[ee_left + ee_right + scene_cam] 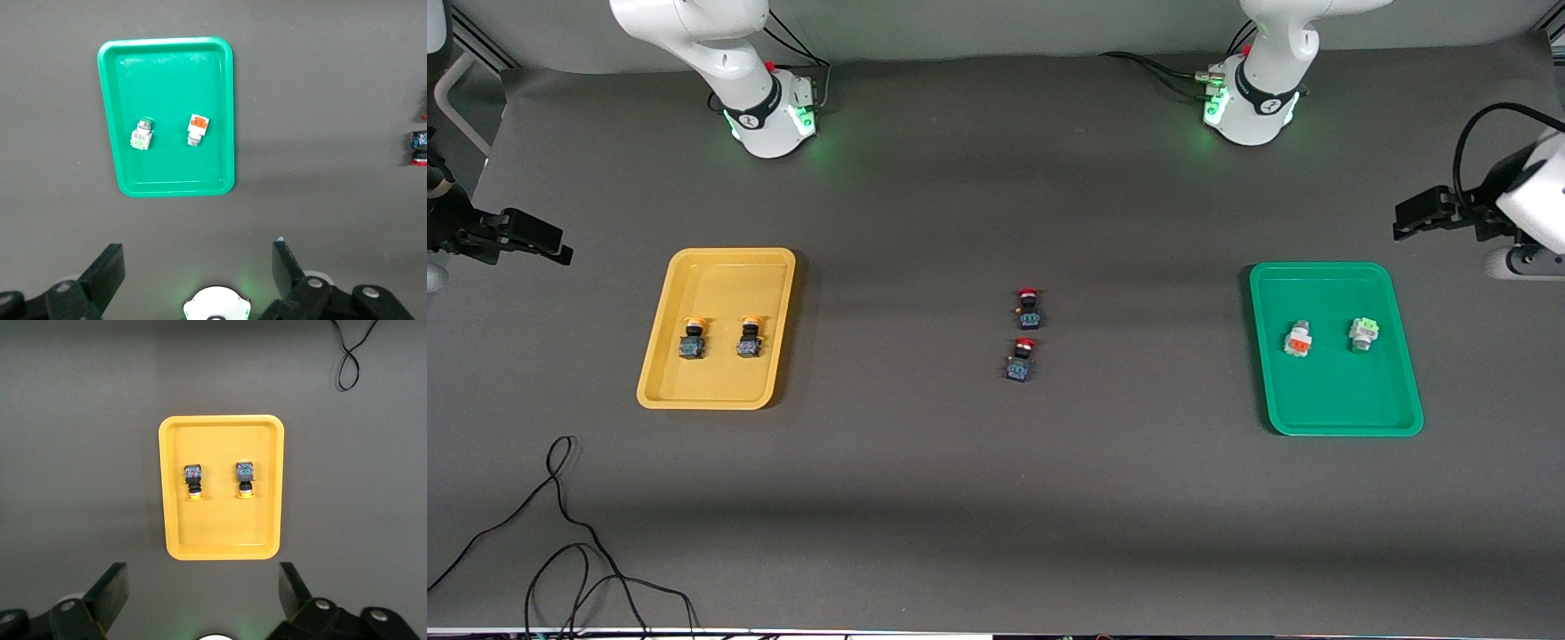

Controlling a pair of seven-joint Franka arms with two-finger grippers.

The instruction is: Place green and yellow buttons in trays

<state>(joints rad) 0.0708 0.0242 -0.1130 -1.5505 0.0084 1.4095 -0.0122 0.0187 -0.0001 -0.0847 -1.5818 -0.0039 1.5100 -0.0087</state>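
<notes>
Two yellow-capped buttons (692, 338) (750, 336) lie side by side in the yellow tray (720, 276) toward the right arm's end of the table; the right wrist view shows them (193, 480) (245, 477) in that tray (220, 533). A light-green-capped button (1362, 333) lies in the green tray (1325, 400) toward the left arm's end, seen again (142, 133) in the left wrist view's tray (173, 73). My right gripper (538, 240) (203, 590) hangs open and empty high over the table's end by the yellow tray. My left gripper (1414, 218) (197, 267) hangs open and empty by the green tray.
An orange-capped white switch (1298, 339) (197, 129) lies in the green tray beside the green button. Two red-capped switches (1029, 308) (1022, 359) sit mid-table between the trays. A black cable (560, 533) loops near the front camera at the right arm's end.
</notes>
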